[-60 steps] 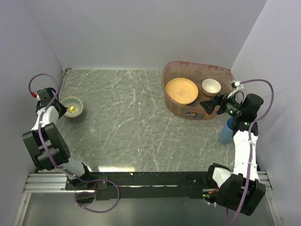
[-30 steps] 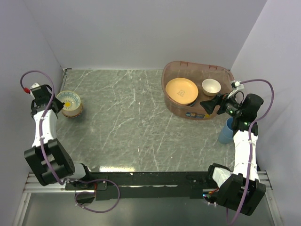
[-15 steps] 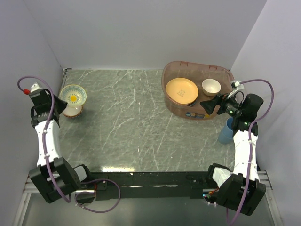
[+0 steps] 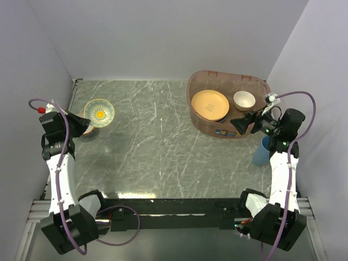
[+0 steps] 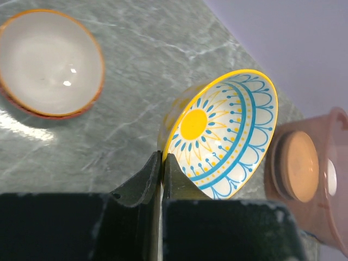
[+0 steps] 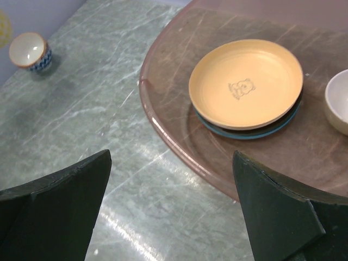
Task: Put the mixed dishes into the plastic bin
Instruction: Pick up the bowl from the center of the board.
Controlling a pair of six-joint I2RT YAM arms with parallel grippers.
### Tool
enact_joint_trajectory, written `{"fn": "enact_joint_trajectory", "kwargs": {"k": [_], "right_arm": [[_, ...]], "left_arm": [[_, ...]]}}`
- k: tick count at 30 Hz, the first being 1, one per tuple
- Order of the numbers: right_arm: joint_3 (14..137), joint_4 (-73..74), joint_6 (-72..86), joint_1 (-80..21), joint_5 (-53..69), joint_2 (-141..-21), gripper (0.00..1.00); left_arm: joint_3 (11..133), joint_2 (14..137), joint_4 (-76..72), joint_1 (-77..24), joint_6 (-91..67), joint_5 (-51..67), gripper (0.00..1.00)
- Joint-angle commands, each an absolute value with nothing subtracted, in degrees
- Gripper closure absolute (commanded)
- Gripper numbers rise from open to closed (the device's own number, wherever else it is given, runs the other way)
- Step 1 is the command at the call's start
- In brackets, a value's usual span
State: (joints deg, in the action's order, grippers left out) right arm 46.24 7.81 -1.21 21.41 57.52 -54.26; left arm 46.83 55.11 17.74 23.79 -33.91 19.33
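Left tool was pressed together, pinching the rim of a yellow-and-blue patterned bowl. That bowl was tilted steeply, with its painted inside facing the wrist camera. In the top view it sat near the far left corner of the table and looked lifted clear of the surface.

Just beside and below the left tool, an orange-rimmed bowl stood upright on the table. It was white inside, had a blue pattern on the outside in the right wrist view, and nothing touched it.

The middle of the table was grey-green marble.

The plastic bin sat at the far right of the table, pinkish-brown and translucent. Inside it, the yellow-orange plate lay flat on top of a teal-rimmed plate, with only an edge of the lower plate showing. The small cream bowl stood upright in the bin, to the right of the plates and near them but apart.

Right tool was spread wide and held nothing. It hovered over the bin's front right rim, and its fingers were clear of the bin, the plates and the table.

The light blue cup stood on the table outside the bin, close against the right arm at the right edge. It was partly hidden by the arm, so contact could not be told.
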Motion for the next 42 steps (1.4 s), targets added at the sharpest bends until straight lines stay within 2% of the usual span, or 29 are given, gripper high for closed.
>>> {"fn": "enact_joint_trajectory", "kwargs": {"k": [1,6,11,18,22,29,42], "right_arm": [[52.2,15.2,-8.9,21.5,61.2,-55.9,0.00],[59.5,28.1,-16.0,20.2,61.7,-58.4,0.00],[65.0,34.1,-19.3,16.4,59.6,-59.6,0.00],[70.2,40.2,-21.5,2.0,49.2,-61.1,0.00],[72.8,42.0,-21.2,-5.9,46.0,-63.1,0.00],[74.9,42.0,-19.2,-13.4,40.4,-66.5,0.00],[73.6,37.4,-9.9,-14.4,45.8,-69.1,0.00]], "left_arm": [[48.0,51.9,12.9,20.8,-34.9,23.8,0.99],[47.5,50.0,11.3,17.4,-36.5,25.6,0.99],[46.6,48.8,9.1,10.1,-39.6,24.5,0.99],[45.7,47.6,5.4,-2.8,-43.6,20.0,0.99],[45.4,47.7,3.3,-9.6,-45.4,15.9,0.99],[46.1,50.2,0.5,-22.5,-47.2,4.9,0.99],[51.9,60.5,-2.2,-42.3,-48.9,-12.7,0.99]]}}
